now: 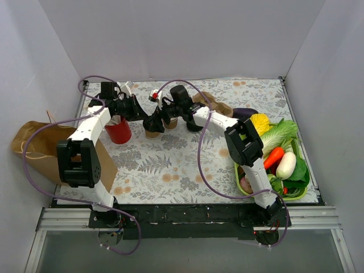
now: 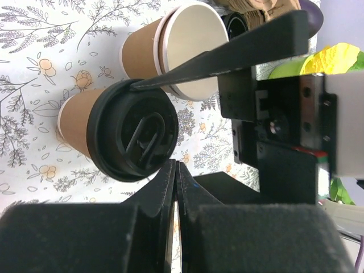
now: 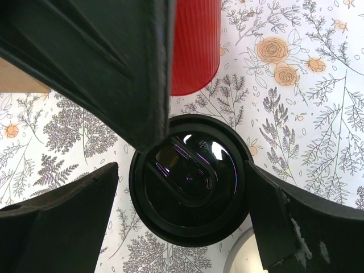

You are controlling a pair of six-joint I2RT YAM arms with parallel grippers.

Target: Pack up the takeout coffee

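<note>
The takeout coffee (image 2: 79, 128) stands upright on the surface (image 1: 170, 170), toward the far edge and left of the middle. It is a brown paper cup, and its round black lid (image 3: 190, 179) sits on top. Its long axis runs straight up, and the right wrist view looks down that axis onto the lid.

The right gripper (image 3: 183, 176) reaches in at a slant from the right to the cup with its jaws wide, one finger on each side of the lid and neither clearly touching it. That makes the right arm the better placed of the two: it probably only needs to close.

The left gripper (image 2: 176, 170) has its jaws pressed together with nothing visible between them. Its tip lies against or just beside the lid's rim, so it crowds the space the right jaws would close through.

A second brown cup (image 2: 187, 51), open and unlidded, stands just beside the lidded one on the side toward the right edge. A red ribbed cup (image 3: 196, 45) stands near on the side toward the left edge. Both leave little room for the fingers.

A brown paper bag (image 1: 34, 145) lies at the left edge, likely where the coffee is to go. A green tray (image 1: 304, 190) of vegetables sits at the near right corner, well apart.
</note>
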